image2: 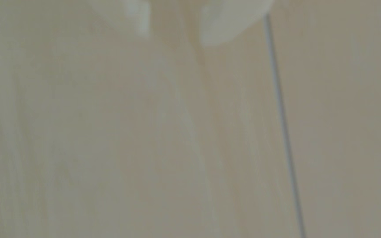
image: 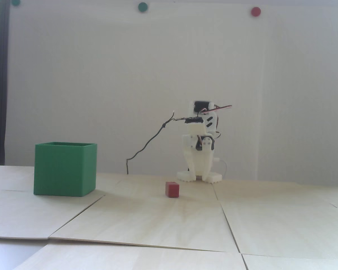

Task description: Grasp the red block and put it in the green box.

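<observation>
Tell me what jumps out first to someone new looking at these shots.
The big green box at the left of the fixed view stands out most, on the pale wooden table. The small red block sits alone near centre, just in front of the folded white arm. The wrist view is blurred.

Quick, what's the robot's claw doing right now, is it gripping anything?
Gripper: open, holding nothing; a gap of bare table shows between its fingertips. The red block sits untouched on the table.
</observation>
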